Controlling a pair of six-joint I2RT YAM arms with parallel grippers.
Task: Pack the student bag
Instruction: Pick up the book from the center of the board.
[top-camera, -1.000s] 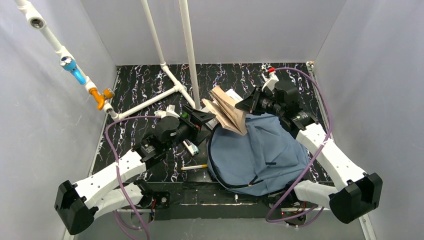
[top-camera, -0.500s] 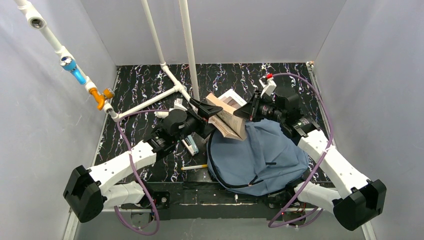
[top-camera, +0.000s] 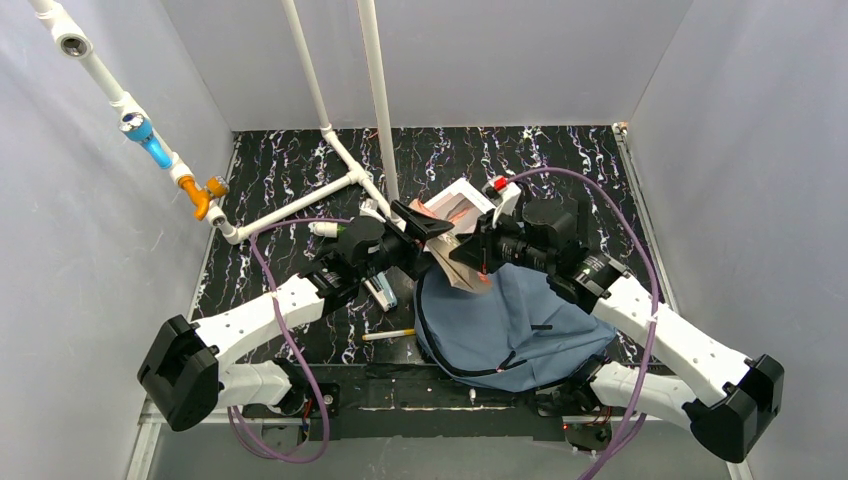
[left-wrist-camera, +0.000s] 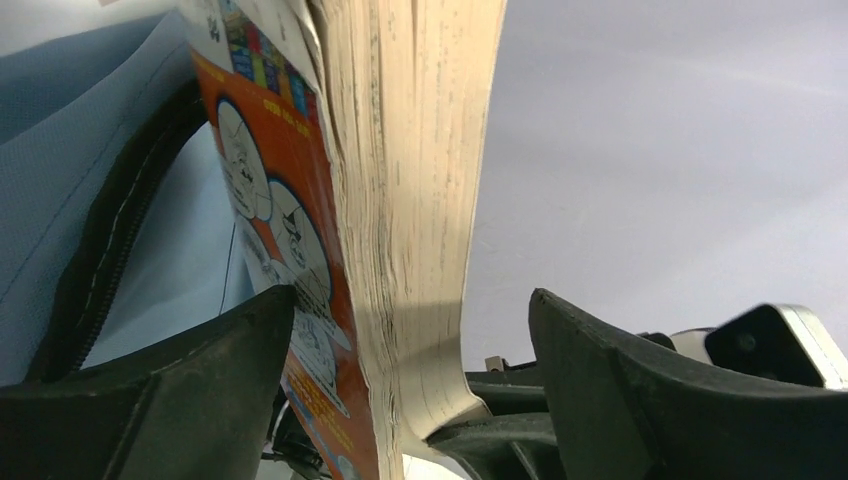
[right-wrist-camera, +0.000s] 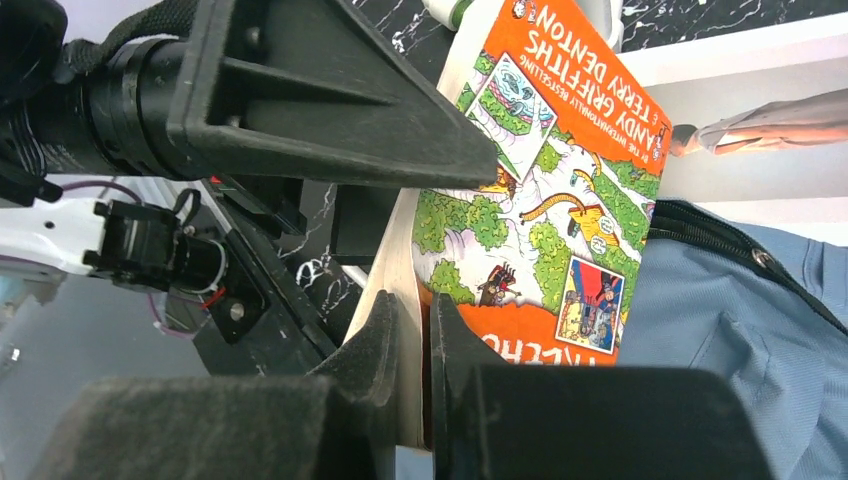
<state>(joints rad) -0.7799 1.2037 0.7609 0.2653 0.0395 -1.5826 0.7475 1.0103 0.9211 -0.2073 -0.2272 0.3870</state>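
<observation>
Over the last second both arms have swung inward and down. The book (right-wrist-camera: 560, 200), which was fanned open high over the far end of the student bag (top-camera: 520, 320), is now lower, nearly closed, and sits at the bag's far-left corner.

The bag lies flat just beyond the arm bases, with its dark zipper line curving along its left side. A yellow pencil (top-camera: 388, 335) rests just left of the bag's near half. A small blue-and-white object (top-camera: 382, 293) lies a little farther back on the same side.

At the bag's far edge, the right gripper (right-wrist-camera: 412, 312) is clamped on the book's page block, its fingers pinching it close beside the orange cover. That grip probably carries the book's weight and tips it toward the zipper opening.

The left gripper (left-wrist-camera: 410, 305), coming in from the bag's left, straddles the same book with its jaws spread wide. One finger sits close against the cover and the other stands clear of the page edges. It is not squeezing, and it looks placed to keep the pages from flopping open and to steer the book. I cannot see from here whether the bag's mouth is gaping enough to take the book.

Beyond the bag's far edge, a second, flat book (top-camera: 462, 200) waits on the table (top-camera: 290, 170). Farther back and to the left, the white pipe frame (top-camera: 345, 165) rises.
</observation>
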